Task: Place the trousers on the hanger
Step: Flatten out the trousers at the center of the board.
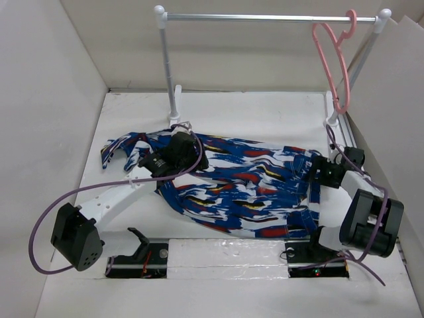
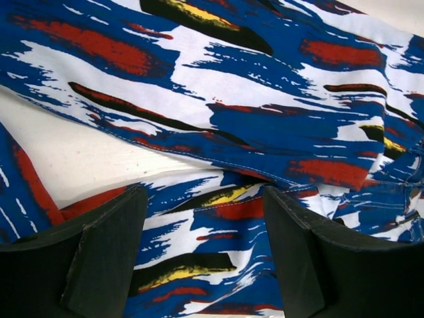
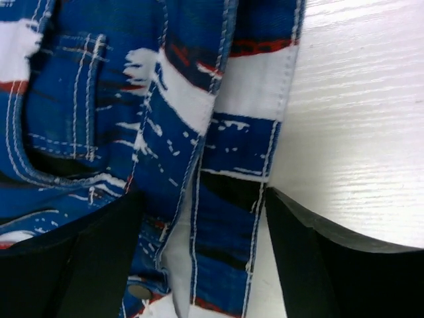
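Trousers point(image 1: 238, 189) lie spread across white desk point(image 1: 265, 112); pink hanger point(image 1: 334, 66) hangs on metal rail point(image 1: 265, 18), far R. L fingers point(image 2: 99, 258) spread over legs, R fingers point(image 3: 318, 265) spread astride waistband.

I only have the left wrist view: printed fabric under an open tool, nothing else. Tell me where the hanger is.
Observer: The hanger hangs by its hook near the right end of the metal rail, at the back on the right arm's side.
Operator: Report the right tool.
Observer: The right tool is open, straddling the waistband edge of the trousers.
Operator: Give me the trousers' layout.
Observer: They lie spread flat, waist toward the right arm, legs running out to the left.
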You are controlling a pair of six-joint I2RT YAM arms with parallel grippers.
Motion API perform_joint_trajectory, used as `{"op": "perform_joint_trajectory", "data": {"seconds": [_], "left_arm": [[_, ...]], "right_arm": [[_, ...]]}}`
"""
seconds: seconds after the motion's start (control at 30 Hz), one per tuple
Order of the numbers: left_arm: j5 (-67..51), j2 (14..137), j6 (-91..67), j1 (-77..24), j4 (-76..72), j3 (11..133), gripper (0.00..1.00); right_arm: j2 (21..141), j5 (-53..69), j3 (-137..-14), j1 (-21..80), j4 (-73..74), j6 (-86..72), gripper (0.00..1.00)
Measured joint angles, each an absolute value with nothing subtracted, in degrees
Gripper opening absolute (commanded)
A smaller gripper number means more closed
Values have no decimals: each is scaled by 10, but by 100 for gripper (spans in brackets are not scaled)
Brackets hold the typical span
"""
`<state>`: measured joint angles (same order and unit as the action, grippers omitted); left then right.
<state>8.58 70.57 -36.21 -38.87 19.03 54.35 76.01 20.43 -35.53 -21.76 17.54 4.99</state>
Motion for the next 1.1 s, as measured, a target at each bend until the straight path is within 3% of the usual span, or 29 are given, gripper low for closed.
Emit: {"op": "perform_joint_trajectory", "data": {"seconds": [0.1, 0.13, 0.17, 0.37, 0.5, 0.57, 0.63, 0.7, 0.8, 0.87, 0.9, 0.93, 1.1], "left_arm": [[95, 703, -362, -389, 189, 534, 67], [100, 702, -362, -389, 190, 531, 68], [107, 701, -362, -389, 192, 530, 68], [157, 699, -372, -388, 219, 530, 73], [183, 694, -388, -376, 249, 530, 76], [194, 684, -395, -364, 262, 530, 78], [210, 669, -405, -348, 278, 530, 82], [227, 653, -418, -333, 292, 530, 83], [247, 628, -436, -289, 311, 529, 82], [240, 611, -439, -228, 304, 521, 80], [235, 604, -439, -189, 298, 513, 79], [225, 599, -436, -145, 290, 505, 77], [138, 613, -422, 74, 244, 439, 72]], "right_arm": [[774, 216, -350, -229, 146, 35, 40], [785, 222, -351, -234, 138, 30, 12], [794, 229, -352, -238, 130, 28, 1], [798, 236, -369, -279, 147, 13, 0], [790, 184, -443, -293, 190, 15, 0], [790, 154, -491, -294, 199, 15, 43], [791, 129, -534, -292, 197, 19, 73], [792, 116, -571, -288, 197, 27, 76], [776, 117, -578, -264, 189, 41, 69], [735, 134, -539, -241, 188, 46, 50], [703, 145, -509, -228, 187, 46, 16], [665, 156, -475, -210, 189, 48, 3], [488, 209, -331, -42, 187, 19, 0]]}}
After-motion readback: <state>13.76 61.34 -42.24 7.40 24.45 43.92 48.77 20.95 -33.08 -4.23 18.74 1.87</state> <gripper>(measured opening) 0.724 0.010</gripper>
